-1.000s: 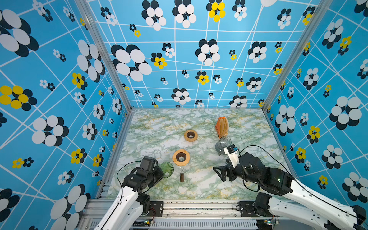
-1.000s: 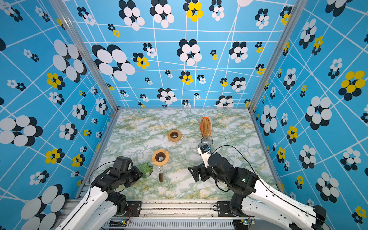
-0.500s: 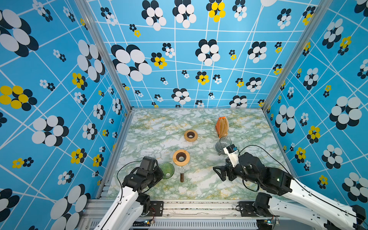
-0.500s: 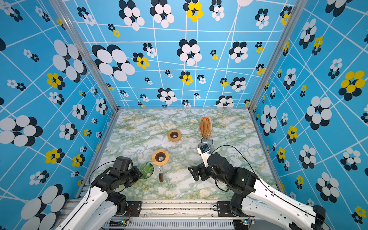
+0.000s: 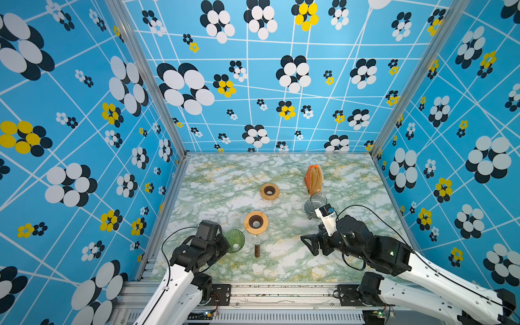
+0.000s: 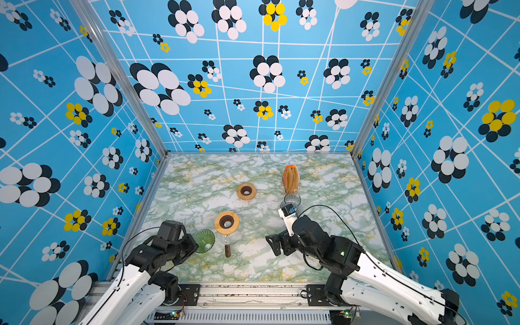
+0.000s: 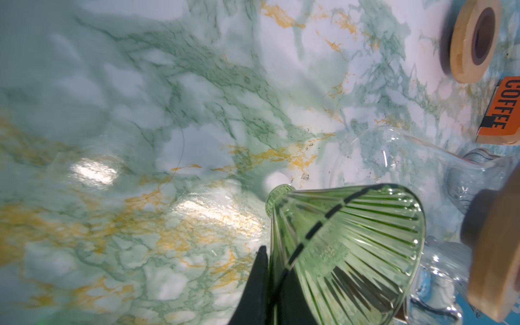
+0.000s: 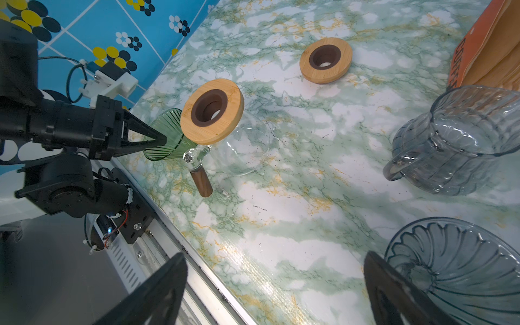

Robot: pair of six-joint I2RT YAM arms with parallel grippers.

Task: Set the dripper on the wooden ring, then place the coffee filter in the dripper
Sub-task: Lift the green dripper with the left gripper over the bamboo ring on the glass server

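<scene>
Opening step, it seems: the left hand (image 8: 162, 139) is closed tight on the rim of the green ribbed glass dripper (image 7: 351, 244), its wide mouth facing up. The right hand (image 5: 309, 245) gapes wide, empty. Next: lift the dripper (gently, it is glass). The orange pack of paper coffee filters (image 5: 313, 180) stands at the far side of the marbled desk (image 5: 225, 174).

bright, even light fills the booth (image 5: 84, 112) in both top views, and shadows on the marbled bench (image 5: 281, 174) are short and soft. the wide lens bows the white lines on its walls near the edges. in the left wrist view two white glare patches lie on the bench, much of it is blurred, and the green glass dripper (image 7: 346, 239) is sharp.
</scene>
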